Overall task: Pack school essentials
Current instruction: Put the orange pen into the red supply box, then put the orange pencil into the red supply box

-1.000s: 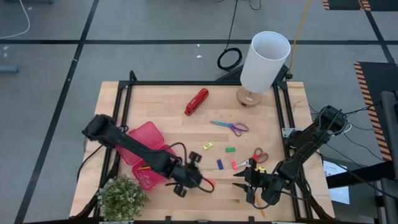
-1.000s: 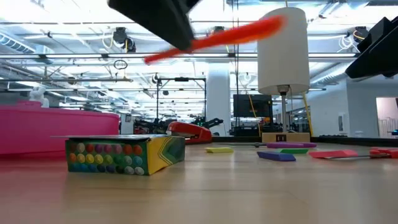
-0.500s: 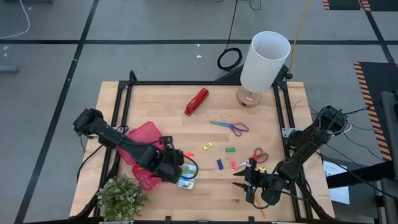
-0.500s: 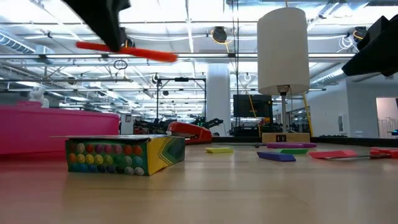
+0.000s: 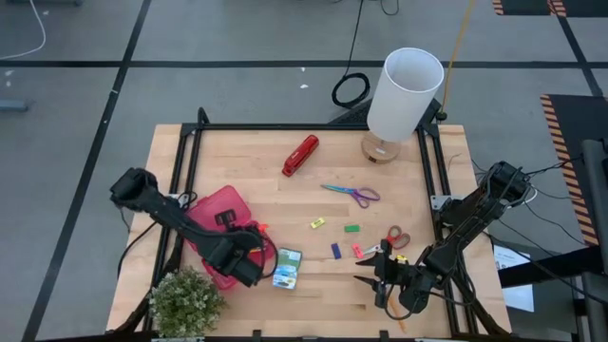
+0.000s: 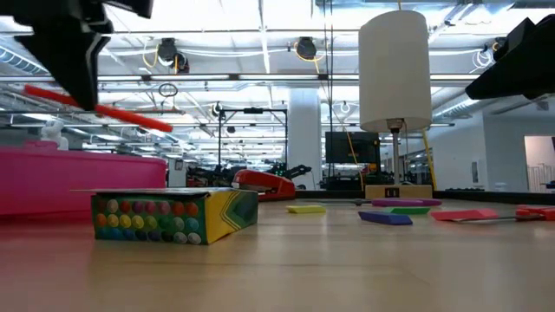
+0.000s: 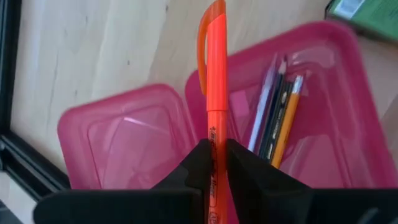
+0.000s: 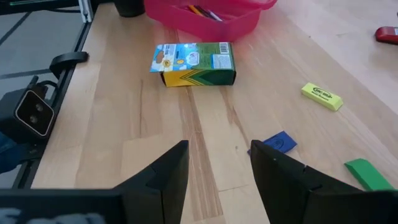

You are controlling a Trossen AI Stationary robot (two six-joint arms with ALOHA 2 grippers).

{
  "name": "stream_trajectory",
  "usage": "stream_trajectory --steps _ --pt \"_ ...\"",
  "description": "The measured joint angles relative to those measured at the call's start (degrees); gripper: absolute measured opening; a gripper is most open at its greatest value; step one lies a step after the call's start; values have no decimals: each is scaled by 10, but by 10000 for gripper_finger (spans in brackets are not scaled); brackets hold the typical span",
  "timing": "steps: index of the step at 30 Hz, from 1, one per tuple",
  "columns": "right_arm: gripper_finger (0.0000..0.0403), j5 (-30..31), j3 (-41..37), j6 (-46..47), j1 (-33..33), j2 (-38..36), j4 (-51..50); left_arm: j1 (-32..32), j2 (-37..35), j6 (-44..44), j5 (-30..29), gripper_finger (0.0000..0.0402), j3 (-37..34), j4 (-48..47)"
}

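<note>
My left gripper (image 5: 243, 251) hangs over the open pink case (image 5: 217, 231) at the front left, shut on an orange pen (image 7: 214, 93). Several pencils (image 7: 277, 118) lie in the case's tray. The green-yellow crayon box (image 5: 287, 268) lies flat on the table just right of the case. Near the front right my right gripper (image 5: 373, 276) stands open with nothing between its fingers. The purple-teal scissors (image 5: 353, 195), the red-handled scissors (image 5: 392, 237) and small coloured erasers (image 5: 335, 251) lie on the table between. My left gripper pinches the pen's barrel (image 7: 214, 146) between its two fingers (image 7: 239, 165), coming from above. The capped end with its clip (image 7: 211, 25) sticks out beyond the fingers. The pen (image 6: 95, 108) is lifted clear above the case, nearly level, one end a little lower.
A red stapler (image 5: 300, 155) lies toward the far side, and a white lamp (image 5: 404, 93) stands at the far right. A potted plant (image 5: 185, 302) sits at the front left corner. Bare wood shows between the crayon box (image 8: 196, 61) and my right gripper (image 8: 217, 180).
My left gripper has carried the orange pen toward the table's left edge, from the front middle past the crayon box to over the pink case, turning the pen about on the way. The crayon box, hidden under the arm before, now shows.
</note>
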Motion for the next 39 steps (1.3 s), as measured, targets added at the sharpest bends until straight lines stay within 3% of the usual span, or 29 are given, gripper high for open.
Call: stream_trajectory --steps 8,14,24,34,39 --pt "164 0 0 2 0 0 0 -14 0 -48 24 44 -8 -6" --pt "164 0 0 10 5 0 4 -23 0 -98 78 44 -8 -2" --pt "164 -3 0 15 9 0 7 -31 4 -100 77 49 -16 41" --pt "164 -3 2 25 9 0 23 -20 2 -69 131 146 -32 54" --pt "164 -5 51 20 8 0 -10 -2 -20 -19 165 165 -28 53"
